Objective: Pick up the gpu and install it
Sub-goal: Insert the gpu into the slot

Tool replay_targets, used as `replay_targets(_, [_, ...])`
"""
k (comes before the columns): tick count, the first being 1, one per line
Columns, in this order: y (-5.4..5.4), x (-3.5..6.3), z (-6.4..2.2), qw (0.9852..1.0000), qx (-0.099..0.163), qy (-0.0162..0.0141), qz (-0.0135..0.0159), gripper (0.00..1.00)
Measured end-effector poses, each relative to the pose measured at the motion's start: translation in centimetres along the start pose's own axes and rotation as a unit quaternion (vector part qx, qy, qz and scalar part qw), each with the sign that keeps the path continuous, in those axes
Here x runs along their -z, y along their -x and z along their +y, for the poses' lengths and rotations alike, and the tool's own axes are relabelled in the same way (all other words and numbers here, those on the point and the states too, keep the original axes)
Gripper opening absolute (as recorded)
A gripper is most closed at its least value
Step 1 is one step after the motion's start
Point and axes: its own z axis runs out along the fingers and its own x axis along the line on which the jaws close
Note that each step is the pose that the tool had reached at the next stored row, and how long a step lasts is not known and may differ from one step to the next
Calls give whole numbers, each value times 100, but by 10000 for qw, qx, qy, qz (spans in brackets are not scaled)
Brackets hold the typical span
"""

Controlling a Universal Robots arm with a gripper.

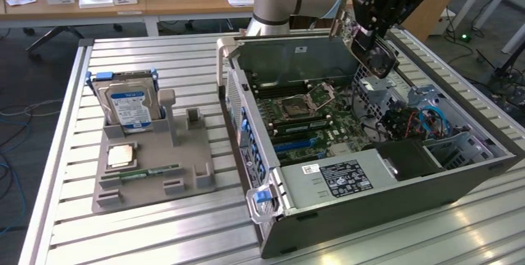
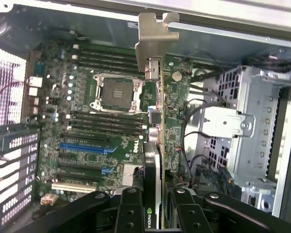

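Observation:
My gripper [image 1: 375,34] is shut on the gpu [image 1: 377,59], a thin dark card that hangs tilted over the far right part of the open computer case [image 1: 369,216]. From the wrist, the gpu [image 2: 153,160] shows edge-on between my black fingers [image 2: 128,211], with its silver end bracket [image 2: 155,31] pointing away toward the case's back wall. Beneath the card lies the green motherboard [image 2: 87,126] with its blue expansion slots [image 2: 85,148]; the card hangs above the board and is not seated.
A grey holder [image 1: 189,154] on the slatted table, at the exterior view's left, carries a silver hard drive [image 1: 127,105], a processor chip [image 1: 122,154] and a green memory stick [image 1: 152,171]. Inside the case are a power supply [image 1: 345,176], a drive cage [image 2: 252,136] and loose cables [image 1: 410,123].

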Motion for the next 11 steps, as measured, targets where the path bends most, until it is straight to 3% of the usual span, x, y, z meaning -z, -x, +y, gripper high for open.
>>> replay_targets(2, [0, -4, 0, 9995, 311, 9, 8, 27])
replay_targets(5, [0, -6, 0, 9983, 580, 15, 16, 27])
replay_targets(11, [0, -8, 0, 9936, 1132, -3, 39, 27])
